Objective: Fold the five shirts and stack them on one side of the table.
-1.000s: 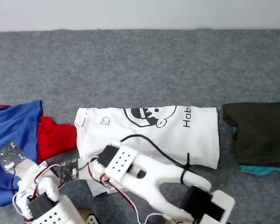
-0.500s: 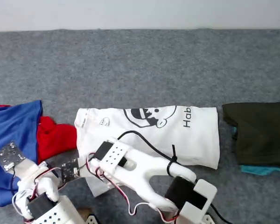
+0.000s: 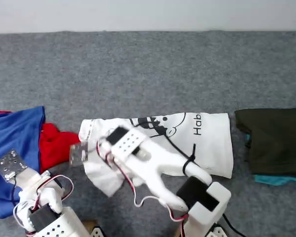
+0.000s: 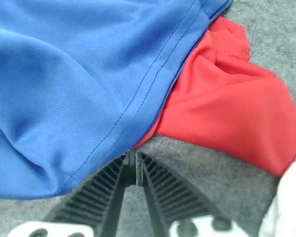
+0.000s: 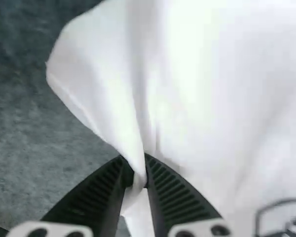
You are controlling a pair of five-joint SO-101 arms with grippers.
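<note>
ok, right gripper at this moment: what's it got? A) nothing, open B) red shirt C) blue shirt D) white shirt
D: in the right wrist view the right gripper is shut on a bunched fold of the white shirt, with the cloth pinched between the two sides.

The white shirt [image 3: 213,148] bears black lettering [image 3: 198,124]; the word is cut off.

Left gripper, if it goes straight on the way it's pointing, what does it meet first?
Probably the hem of the blue shirt, just ahead of the left gripper; the red shirt pokes out beside it, so depth leaves doubt.
</note>
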